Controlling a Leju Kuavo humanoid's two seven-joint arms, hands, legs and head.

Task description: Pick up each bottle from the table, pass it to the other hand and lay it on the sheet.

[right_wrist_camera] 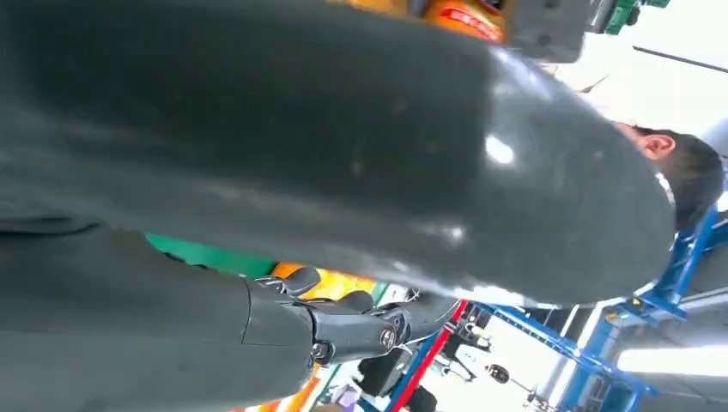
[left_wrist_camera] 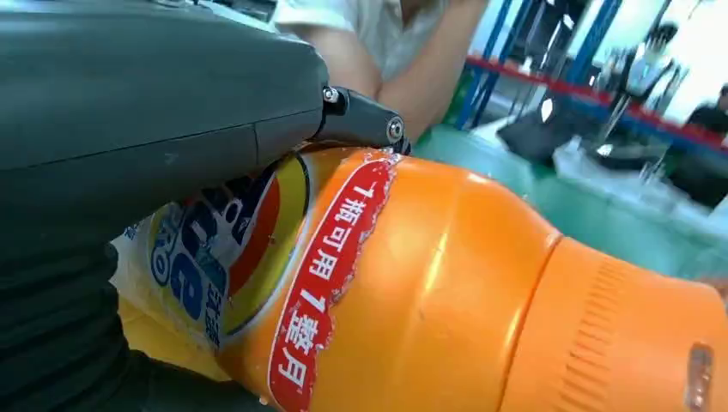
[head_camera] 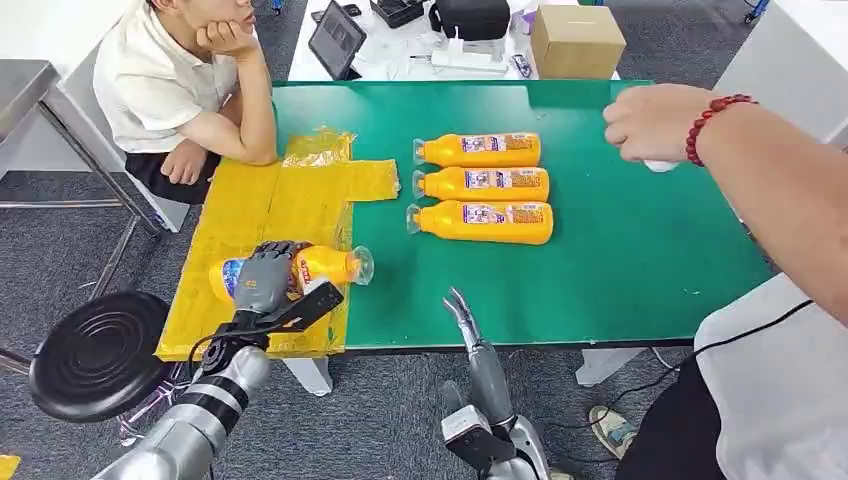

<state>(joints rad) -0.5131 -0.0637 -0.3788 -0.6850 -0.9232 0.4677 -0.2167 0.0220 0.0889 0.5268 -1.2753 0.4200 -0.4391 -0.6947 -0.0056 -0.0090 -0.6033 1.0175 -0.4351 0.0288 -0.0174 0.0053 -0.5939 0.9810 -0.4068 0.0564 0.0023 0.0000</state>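
Note:
An orange bottle [head_camera: 325,266] is held on its side above the yellow sheet [head_camera: 270,205] at the table's near left, cap pointing right. My left hand [head_camera: 262,280] wraps over its labelled body; the left wrist view has the bottle [left_wrist_camera: 446,292] pressed under my dark fingers [left_wrist_camera: 172,112]. Three more orange bottles [head_camera: 480,150] [head_camera: 484,184] [head_camera: 482,221] lie in a row on the green table [head_camera: 620,250], caps to the left. My right hand [head_camera: 462,315] hovers at the table's near edge with fingers straight and nothing in it; in the right wrist view its fingers [right_wrist_camera: 343,322] are extended.
A person's arm with a red bead bracelet [head_camera: 712,115] reaches over the table's far right. Another person [head_camera: 180,80] sits leaning on the far left corner. A black round stool [head_camera: 95,352] stands at my left. A cardboard box [head_camera: 577,40] sits behind the table.

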